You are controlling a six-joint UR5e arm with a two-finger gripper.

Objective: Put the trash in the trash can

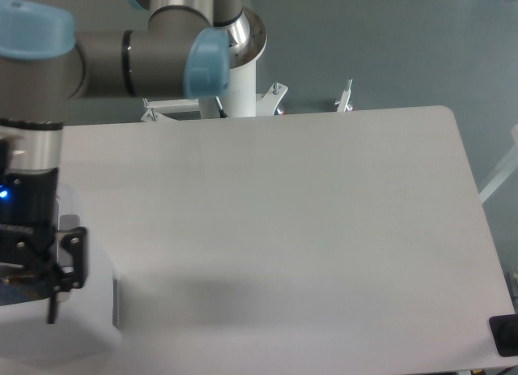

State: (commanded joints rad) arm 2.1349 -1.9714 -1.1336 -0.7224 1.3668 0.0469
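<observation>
Well, from my seat the trash itself is not something I can pick out: no flattened bottle and no wrapper lies anywhere on the open table. There is a dim, darkish patch just inside the tool at the picture's 9 o'clock edge, but it is cut off and too blurred for me to call it the bottle. So the trash is either held there out of clear sight or already down in the trash can; I cannot tell which.

The trash can sits at the 8 o'clock corner of the view, a pale white box with rounded corners and a grey strip on its near wall, partly hidden by the tool. The tool hangs directly over its opening, one black finger showing against the white rim; the other side runs out of frame, so I cannot tell whether it is released or clenched.

My judgement: the carry is done and the drop is either happening or just finished. What is left is to confirm the release, lift the arm clear, and check that nothing remains outside the bin.
</observation>
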